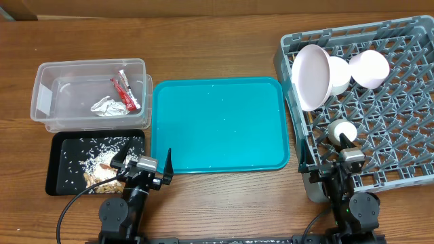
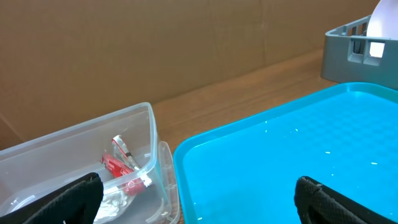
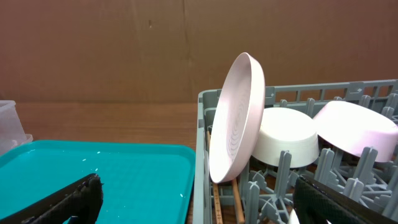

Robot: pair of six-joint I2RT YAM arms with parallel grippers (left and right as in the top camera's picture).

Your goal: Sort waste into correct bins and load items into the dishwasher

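The clear tub [image 1: 47,74] holds the red wrapper [image 1: 126,91] and the crumpled silver wrapper [image 1: 106,106]; both also show in the left wrist view, the red one [image 2: 121,163] in the tub [image 2: 74,134]. The black tray [image 1: 55,177] holds rice scraps [image 1: 91,152] and brownish nuts [image 1: 102,175]; I cannot make out the carrot. The grey rack [image 1: 407,169] holds the plate [image 1: 310,76] on edge, two bowls [image 1: 369,68] and a smaller bowl [image 1: 341,130]. Chopsticks [image 3: 227,194] lie in the rack under the plate [image 3: 237,118]. My left gripper [image 1: 142,166] [image 2: 199,205] and right gripper [image 1: 339,166] [image 3: 199,202] are open and empty.
The large teal tray [image 1: 217,122] lies between the bins and the rack, with only tiny specks on it. A brown cardboard wall [image 2: 155,43] stands behind the table.
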